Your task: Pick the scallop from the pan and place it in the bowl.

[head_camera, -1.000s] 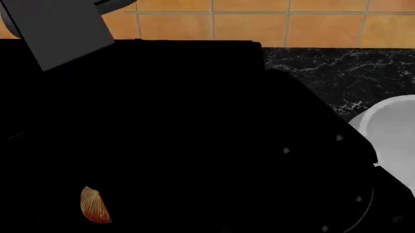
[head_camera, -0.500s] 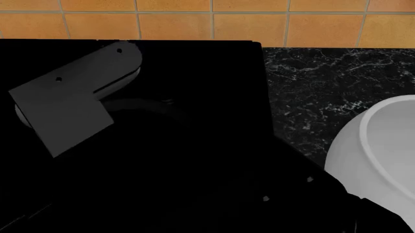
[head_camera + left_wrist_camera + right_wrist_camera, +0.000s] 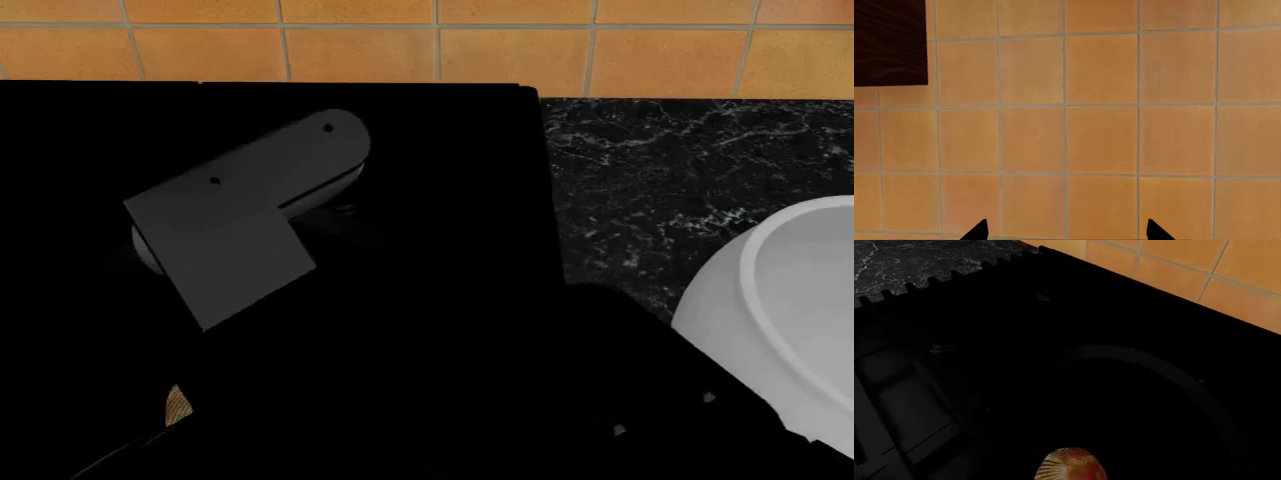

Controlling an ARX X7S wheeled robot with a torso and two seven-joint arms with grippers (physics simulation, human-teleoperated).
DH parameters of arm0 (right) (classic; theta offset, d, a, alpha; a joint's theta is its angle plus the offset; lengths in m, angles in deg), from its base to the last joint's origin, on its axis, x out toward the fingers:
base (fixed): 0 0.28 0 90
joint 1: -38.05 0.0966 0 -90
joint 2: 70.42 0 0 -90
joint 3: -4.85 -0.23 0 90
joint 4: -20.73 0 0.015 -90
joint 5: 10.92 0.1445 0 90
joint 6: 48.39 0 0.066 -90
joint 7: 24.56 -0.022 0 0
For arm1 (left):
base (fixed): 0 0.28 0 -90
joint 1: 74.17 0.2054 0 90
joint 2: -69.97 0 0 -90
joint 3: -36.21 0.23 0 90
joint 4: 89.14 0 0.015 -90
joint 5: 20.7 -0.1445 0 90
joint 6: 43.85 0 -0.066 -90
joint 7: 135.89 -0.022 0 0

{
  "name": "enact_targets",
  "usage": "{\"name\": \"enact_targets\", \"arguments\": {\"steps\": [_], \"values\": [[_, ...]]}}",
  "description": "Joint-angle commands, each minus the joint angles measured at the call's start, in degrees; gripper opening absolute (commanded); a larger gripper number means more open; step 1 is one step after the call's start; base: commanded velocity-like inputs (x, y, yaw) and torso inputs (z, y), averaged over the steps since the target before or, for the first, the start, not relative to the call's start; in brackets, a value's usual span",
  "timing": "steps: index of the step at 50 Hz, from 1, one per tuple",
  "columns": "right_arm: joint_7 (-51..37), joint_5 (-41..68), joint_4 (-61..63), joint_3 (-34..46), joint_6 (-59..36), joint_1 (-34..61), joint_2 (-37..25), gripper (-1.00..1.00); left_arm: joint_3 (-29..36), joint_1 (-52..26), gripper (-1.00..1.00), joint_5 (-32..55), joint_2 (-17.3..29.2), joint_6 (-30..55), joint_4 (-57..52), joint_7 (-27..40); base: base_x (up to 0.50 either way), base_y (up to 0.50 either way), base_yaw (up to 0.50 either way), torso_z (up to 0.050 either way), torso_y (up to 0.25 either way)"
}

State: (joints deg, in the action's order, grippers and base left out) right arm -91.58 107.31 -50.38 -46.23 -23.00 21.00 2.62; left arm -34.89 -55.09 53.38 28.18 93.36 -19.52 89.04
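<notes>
The scallop (image 3: 1071, 466), orange-red and ribbed, lies inside the black pan (image 3: 1173, 376), whose rim shows only as a faint arc in the right wrist view. In the head view just a sliver of the scallop (image 3: 176, 405) shows at the lower left, behind a dark arm. The white bowl (image 3: 781, 310) stands at the right edge on the counter. My left gripper (image 3: 1067, 233) is open and empty, facing the tiled wall. My grey right arm link (image 3: 240, 225) hangs over the stovetop. My right gripper's fingers do not stand out against the black pan.
The flat black stovetop (image 3: 400, 150) fills most of the head view. A dark marbled counter (image 3: 667, 170) lies to its right under the bowl. An orange tiled wall (image 3: 534, 50) runs behind. A dark wood panel (image 3: 887, 40) shows on the wall.
The grey right arm link has moved right and down over the stovetop. A sliver of the scallop shows again at the lower left. The bowl holds its place since half a second ago.
</notes>
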Motion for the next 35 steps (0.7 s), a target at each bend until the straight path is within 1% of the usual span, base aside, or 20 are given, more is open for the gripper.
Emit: {"name": "enact_targets", "arguments": {"steps": [1, 35], "values": [[2.4, -1.9, -1.2, -0.5, -0.4, -0.5, -1.6, 1.0, 0.5, 0.1, 1.0, -0.9, -0.5, -0.3, 0.6, -0.5, 0.0, 0.0, 0.0, 0.0, 0.0], [5.7, -4.8, -3.8, 2.2, -0.3, -2.5, -1.2, 1.0, 0.4, 1.7, 1.0, -2.0, -0.2, -1.7, 1.4, -1.5, 0.0, 0.0, 0.0, 0.0, 0.0]]}}
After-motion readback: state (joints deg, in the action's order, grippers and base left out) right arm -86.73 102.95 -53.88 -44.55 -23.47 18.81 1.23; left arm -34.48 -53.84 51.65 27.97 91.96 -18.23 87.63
